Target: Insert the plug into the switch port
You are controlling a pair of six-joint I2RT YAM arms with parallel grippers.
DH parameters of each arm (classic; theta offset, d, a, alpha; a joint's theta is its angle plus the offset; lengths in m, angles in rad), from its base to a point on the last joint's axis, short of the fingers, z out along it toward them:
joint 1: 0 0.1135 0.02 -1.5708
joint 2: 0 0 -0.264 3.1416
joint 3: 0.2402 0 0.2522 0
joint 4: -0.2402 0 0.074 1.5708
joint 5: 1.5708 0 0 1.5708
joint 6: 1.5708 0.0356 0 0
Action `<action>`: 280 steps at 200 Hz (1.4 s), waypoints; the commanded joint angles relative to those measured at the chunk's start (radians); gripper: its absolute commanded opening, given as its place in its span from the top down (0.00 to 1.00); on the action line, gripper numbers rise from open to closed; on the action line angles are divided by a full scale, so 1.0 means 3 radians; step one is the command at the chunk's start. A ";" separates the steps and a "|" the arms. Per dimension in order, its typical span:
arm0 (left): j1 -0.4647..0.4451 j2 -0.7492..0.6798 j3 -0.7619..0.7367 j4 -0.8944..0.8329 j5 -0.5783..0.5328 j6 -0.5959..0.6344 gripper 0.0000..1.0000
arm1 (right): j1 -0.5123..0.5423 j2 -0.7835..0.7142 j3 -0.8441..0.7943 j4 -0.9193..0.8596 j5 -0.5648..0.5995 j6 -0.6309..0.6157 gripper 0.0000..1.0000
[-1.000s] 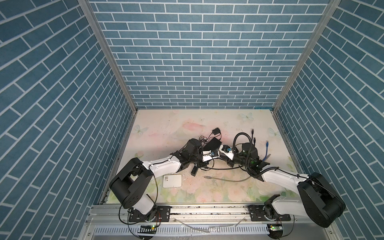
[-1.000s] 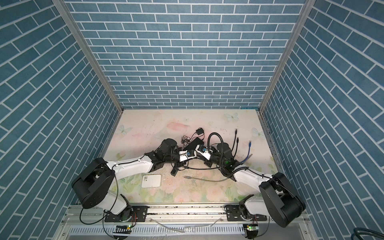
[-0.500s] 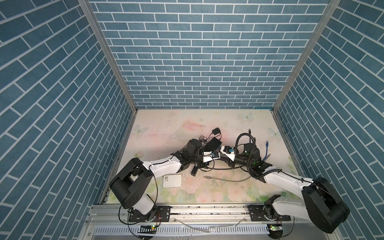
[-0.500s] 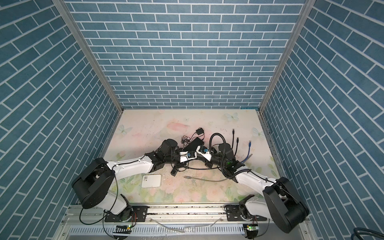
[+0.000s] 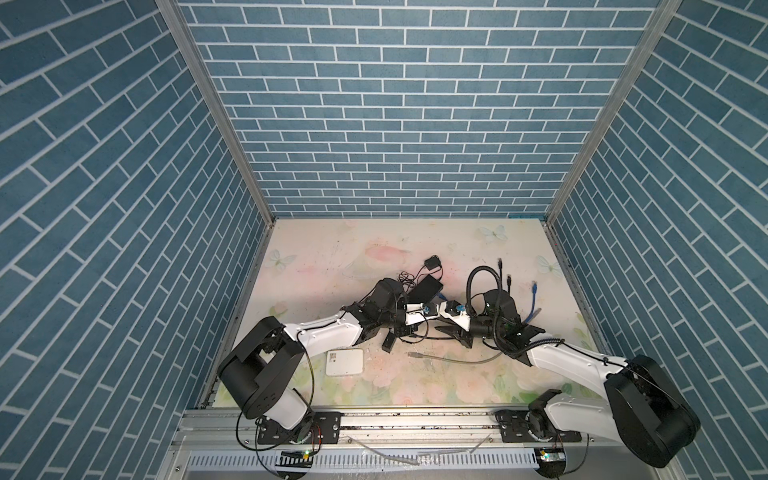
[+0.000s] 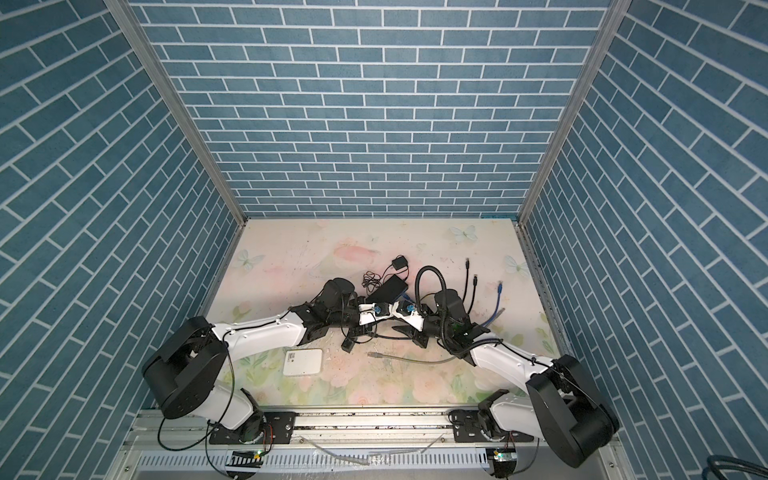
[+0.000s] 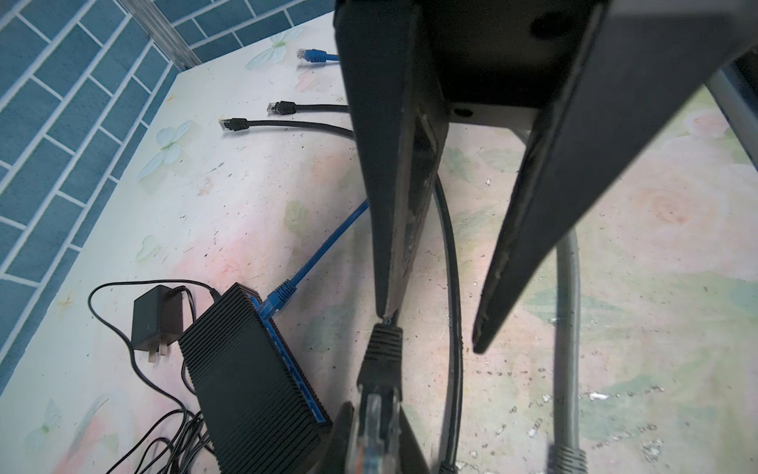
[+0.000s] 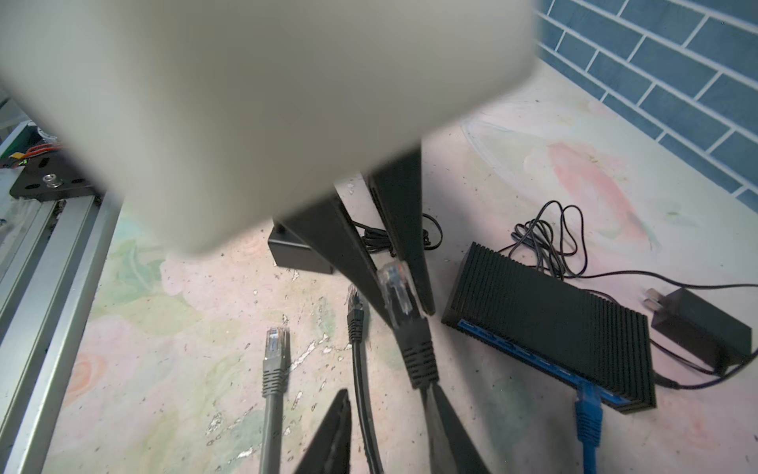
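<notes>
Plug [image 8: 396, 287] clamped in left gripper [image 8: 406, 312], at 5 o'clock off the switch [image 5: 424, 286] in a top view, not aimed at the port face [image 8: 529, 355]. Right gripper [image 7: 431, 330] jaws apart, one finger touching the plug's boot: we risk twisting it. Unbraced switch may slide. No readable writing; white box [image 5: 344, 361] label too small.

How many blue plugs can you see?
2. One blue plug sits in the switch; a second blue plug lies loose on the table. Others may be hidden.

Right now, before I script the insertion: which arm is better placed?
Left, probably: the left gripper is shut on the plug beside the switch; the right gripper is open, holding nothing.
</notes>
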 commanded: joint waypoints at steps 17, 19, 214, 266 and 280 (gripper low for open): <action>-0.0004 -0.0059 0.0007 -0.0046 0.0024 0.0028 0.84 | -0.0025 0.0139 0.0025 0.0159 -0.0089 -0.0120 0.68; -0.0005 -0.0058 0.0012 -0.0047 0.0021 0.0031 0.84 | -0.0029 0.0141 0.0025 0.0169 -0.0085 -0.0121 0.68; -0.0009 -0.0062 0.0017 -0.0040 0.0051 0.0023 0.85 | -0.0071 0.0408 0.0247 0.0315 -0.0315 -0.0167 0.72; -0.0015 -0.0073 0.0015 -0.0042 0.0059 0.0023 0.85 | -0.0071 0.0499 0.0295 0.0373 -0.0362 -0.0149 0.75; -0.0014 -0.0073 0.0007 -0.0032 0.0056 0.0018 0.85 | -0.0071 0.0517 0.0300 0.0377 -0.0368 -0.0148 0.75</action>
